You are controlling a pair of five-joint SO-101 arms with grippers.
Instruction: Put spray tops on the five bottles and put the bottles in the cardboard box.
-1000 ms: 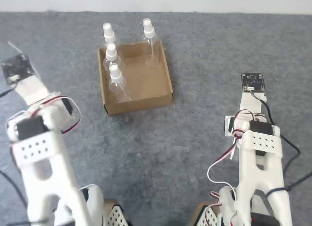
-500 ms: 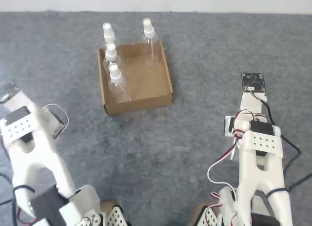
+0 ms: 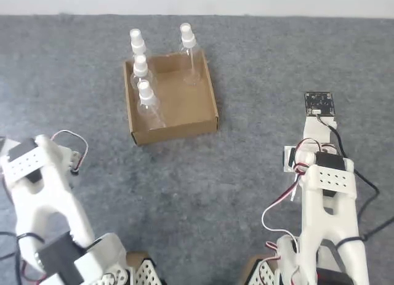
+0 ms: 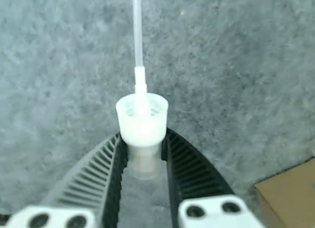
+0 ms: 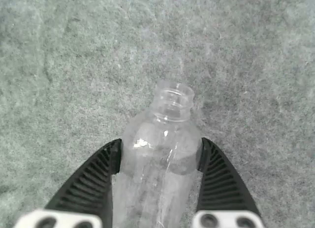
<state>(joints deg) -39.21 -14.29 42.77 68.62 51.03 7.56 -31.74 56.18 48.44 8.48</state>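
While left gripper (image 4: 142,139) clamps spray top (image 4: 141,114), right gripper (image 5: 160,144) hugging uncapped bottle (image 5: 170,105), slight misalignment could send dip tube (image 4: 137,31) past neck; cardboard box (image 3: 174,130) at 11 o'clock.

The desk (image 3: 258,69) is covered from edge to edge with a grey, felt-like fabric (image 3: 74,57), mottled with lighter and darker flecks. Seen close in the 2 wrist views, this covering looks fibrous and slightly fuzzy, and its tone shifts in cloudy patches. In the high view a narrow pale strip (image 3: 246,0), whitish and plain, runs along the far edge of the desk. Whether it is a wall or another surface cannot be told. The light is soft and even, and shadows on the fabric are faint and short.
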